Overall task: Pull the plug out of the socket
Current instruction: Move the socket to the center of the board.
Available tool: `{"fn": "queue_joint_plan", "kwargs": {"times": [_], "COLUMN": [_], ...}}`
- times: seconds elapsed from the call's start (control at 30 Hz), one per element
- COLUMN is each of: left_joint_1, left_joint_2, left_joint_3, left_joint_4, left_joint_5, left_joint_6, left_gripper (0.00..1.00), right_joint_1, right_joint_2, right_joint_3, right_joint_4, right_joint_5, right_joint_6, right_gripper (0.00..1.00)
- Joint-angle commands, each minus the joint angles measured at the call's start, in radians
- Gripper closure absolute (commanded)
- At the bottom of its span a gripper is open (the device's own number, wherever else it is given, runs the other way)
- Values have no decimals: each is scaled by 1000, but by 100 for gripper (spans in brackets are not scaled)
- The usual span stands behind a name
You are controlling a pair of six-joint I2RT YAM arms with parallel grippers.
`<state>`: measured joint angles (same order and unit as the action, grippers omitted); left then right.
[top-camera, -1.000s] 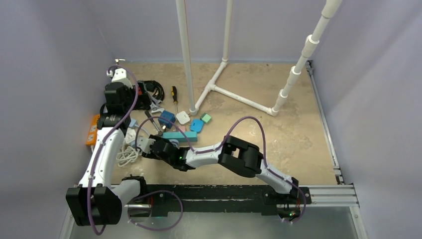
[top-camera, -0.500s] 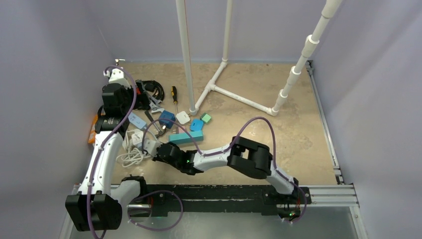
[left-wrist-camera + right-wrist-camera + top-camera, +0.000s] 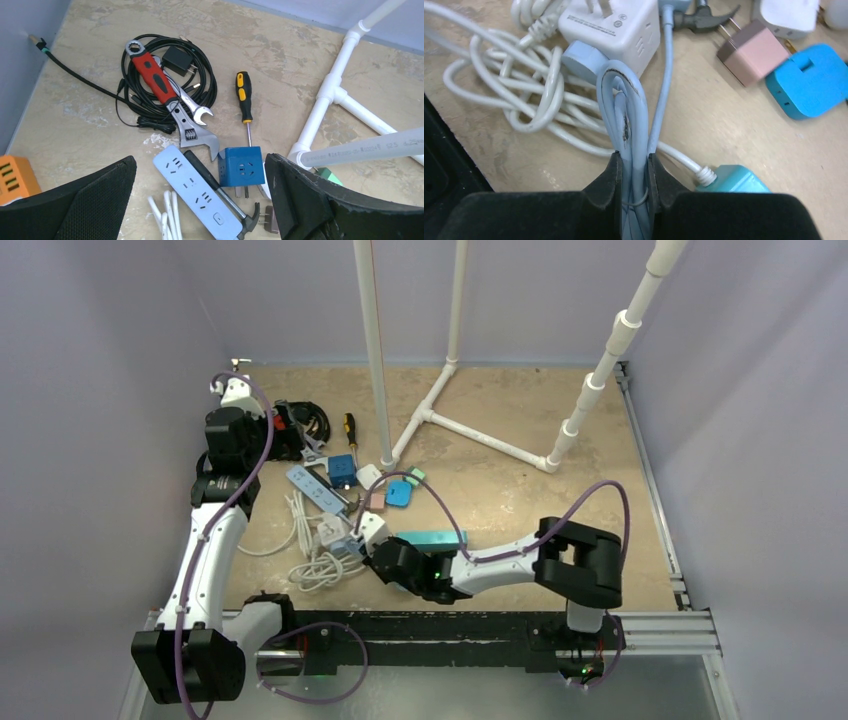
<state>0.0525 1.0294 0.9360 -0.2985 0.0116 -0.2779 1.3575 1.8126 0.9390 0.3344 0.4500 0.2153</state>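
Observation:
A white cube socket [image 3: 609, 30] lies on the tan floor with a pale blue plug [image 3: 581, 62] in its side; it also shows in the top view [image 3: 331, 533]. The plug's pale blue cable [image 3: 626, 110] is folded into a bundle. My right gripper [image 3: 634, 170] is shut on that bundle a short way behind the plug, low over the floor [image 3: 385, 558]. The cable runs to a pale blue power strip [image 3: 197, 197]. My left gripper [image 3: 200, 165] is open and empty, held above the power strip and a blue cube adapter [image 3: 243, 167].
A coiled white cord [image 3: 519, 95] lies beside the cube. A teal strip [image 3: 432, 538], a pink adapter [image 3: 751, 50] and a blue adapter [image 3: 811, 80] lie near the right gripper. A hammer [image 3: 220, 192], wrench [image 3: 165, 95], screwdriver [image 3: 243, 97], black cables [image 3: 145, 107] and PVC pipes [image 3: 470, 430] lie farther back.
My right arm has pulled back toward the near right with the cable bundle, dragging the white cube, cords, power strip and teal strip along. The left arm has hardly moved.

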Motion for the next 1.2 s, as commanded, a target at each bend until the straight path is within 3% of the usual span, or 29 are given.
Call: {"fn": "queue_joint_plan", "kwargs": {"times": [0.0,0.4,0.53,0.6,0.77,0.97,1.17], "left_joint_1": [7,-44,-63,-74,-83,-88,-89], "left_joint_2": [-6,-6,-7,-11,-17,-10,11], "left_joint_3": [-2,-14,-19,-24,-31,-34,-32], "left_joint_4": [47,55,50,49,49,54,56], "left_joint_5": [57,76,91,97,97,114,123], "left_joint_6": [-31,-35,-36,-37,-37,-41,-43], "left_gripper": [1,2,3,3,3,3,3], "right_joint_1": [-53,-246,-285,-287,-287,-286,-285], "right_joint_2": [-112,-344,-404,-427,-472,-387,-205], "right_joint_3": [-69,-220,-243,-242,-191,-61,58], "right_joint_4": [-15,-98,-108,-107,-93,-67,-72], "right_joint_5": [137,196,202,197,116,-33,-45], "right_joint_6": [193,445,481,468,339,156,78], "right_gripper": [100,100,69,48,22,17,16]}}
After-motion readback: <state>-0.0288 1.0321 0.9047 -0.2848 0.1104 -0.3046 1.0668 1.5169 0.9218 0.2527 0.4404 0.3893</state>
